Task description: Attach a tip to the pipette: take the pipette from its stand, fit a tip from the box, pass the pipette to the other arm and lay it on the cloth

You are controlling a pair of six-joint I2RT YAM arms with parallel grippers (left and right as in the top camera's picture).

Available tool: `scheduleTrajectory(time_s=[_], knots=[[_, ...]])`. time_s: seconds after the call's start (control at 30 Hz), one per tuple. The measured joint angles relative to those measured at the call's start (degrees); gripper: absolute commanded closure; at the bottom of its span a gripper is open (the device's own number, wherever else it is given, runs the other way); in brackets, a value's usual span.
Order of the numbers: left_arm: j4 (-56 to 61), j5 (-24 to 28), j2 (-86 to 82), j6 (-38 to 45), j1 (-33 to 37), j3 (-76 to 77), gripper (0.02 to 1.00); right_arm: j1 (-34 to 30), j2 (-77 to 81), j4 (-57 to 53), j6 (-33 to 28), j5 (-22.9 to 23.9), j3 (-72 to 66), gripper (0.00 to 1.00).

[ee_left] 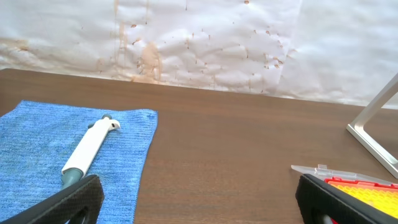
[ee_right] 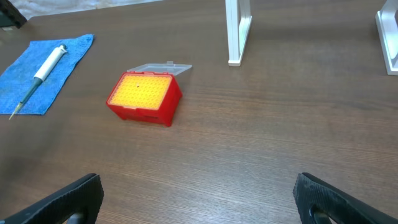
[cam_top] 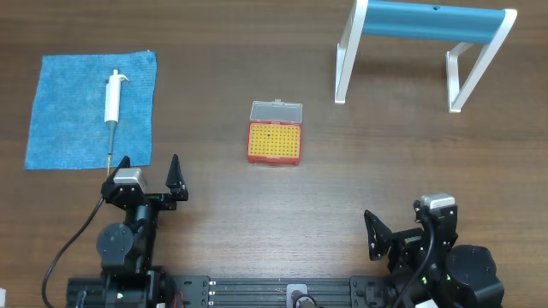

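Observation:
A white and grey pipette (cam_top: 112, 101) with a yellow tip lies on the blue cloth (cam_top: 60, 120) at the far left; it also shows in the left wrist view (ee_left: 87, 152) and the right wrist view (ee_right: 38, 73). The red tip box (cam_top: 275, 141), lid open and full of yellow tips, sits mid-table (ee_right: 144, 96). The white stand with a blue bar (cam_top: 428, 21) is at the back right. My left gripper (cam_top: 147, 171) hovers open just near of the cloth. My right gripper (cam_top: 392, 235) is open near the table's front right, holding nothing.
Bare brown wood spreads between the cloth, the box and the stand. The stand's white legs (ee_right: 237, 31) rise behind the box. A black cable (cam_top: 73, 244) runs beside the left arm's base. A pale wall (ee_left: 205, 43) backs the table.

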Motion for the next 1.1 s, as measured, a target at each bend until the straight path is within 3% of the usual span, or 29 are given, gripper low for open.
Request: scheduleTrajectory(time_s=[0.97,1.1], knots=[[0.0,-0.02,0.0,0.0,0.0,0.0,0.02,0.0,0.0,0.0,-0.04,0.02,0.0,0.005],[0.0,-0.02,0.0,0.0,0.0,0.0,0.023,-0.98,0.0,2.71,-0.9,2.4,-0.15,0.005]])
